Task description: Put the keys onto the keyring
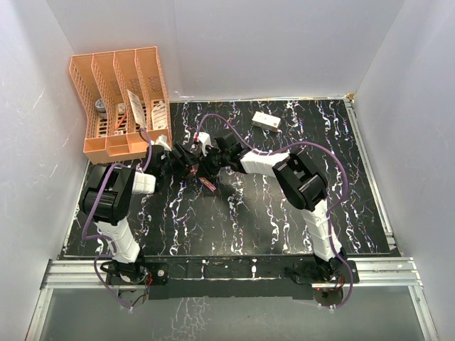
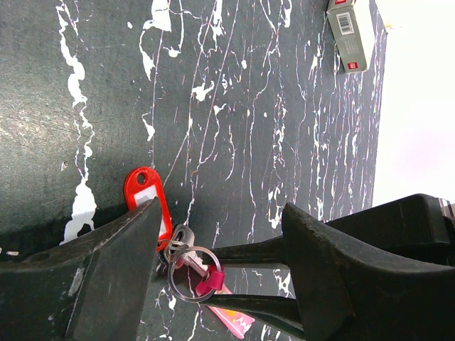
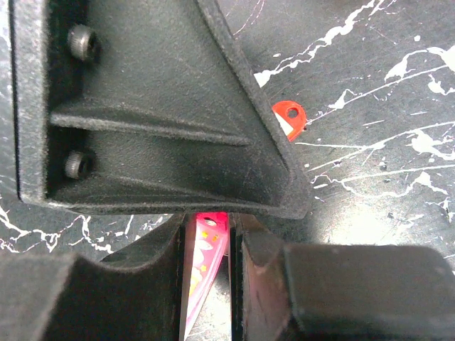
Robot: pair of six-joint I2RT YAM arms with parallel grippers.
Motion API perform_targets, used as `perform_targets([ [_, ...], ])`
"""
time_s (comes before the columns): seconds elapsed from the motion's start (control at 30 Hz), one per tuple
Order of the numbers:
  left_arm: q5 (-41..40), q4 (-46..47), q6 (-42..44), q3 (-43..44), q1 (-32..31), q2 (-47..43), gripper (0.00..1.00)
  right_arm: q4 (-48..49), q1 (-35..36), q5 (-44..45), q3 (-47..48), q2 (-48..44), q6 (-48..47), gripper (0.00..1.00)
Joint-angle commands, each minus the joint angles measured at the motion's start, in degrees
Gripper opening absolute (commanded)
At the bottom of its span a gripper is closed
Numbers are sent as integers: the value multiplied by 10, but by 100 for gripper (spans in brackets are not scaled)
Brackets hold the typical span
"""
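Note:
The keyring (image 2: 173, 280), a thin metal ring with a slim pink tag (image 2: 231, 320), is held just above the black marbled table. A bright red key tag and a pale metal key (image 2: 181, 238) hang bunched at the ring's upper left edge. My right gripper (image 3: 207, 224) is shut on the ring, with the pink tag (image 3: 202, 263) between its fingers. My left gripper (image 2: 222, 213) is open, its jaws wide apart around the ring and keys, and one finger (image 2: 106, 270) sits right beside the red tag. In the top view both grippers meet (image 1: 195, 160) at the table's middle left.
An orange file rack (image 1: 121, 99) with small items stands at the back left. A white rectangular box with red marks (image 1: 266, 121) lies at the back centre, and also shows in the left wrist view (image 2: 347, 35). White walls surround the table.

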Motion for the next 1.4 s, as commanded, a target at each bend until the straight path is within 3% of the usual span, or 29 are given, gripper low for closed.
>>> perform_targets([
  [0.0, -3, -26, 10, 8, 4, 1, 68, 18, 5, 4, 27, -8, 4, 7],
  [1.13, -1, -36, 14, 6, 10, -10, 68, 21, -5, 100, 36, -13, 14, 6],
  [1.37, 1, -33, 12, 6, 11, -8, 68, 33, -9, 82, 21, -31, 14, 6],
])
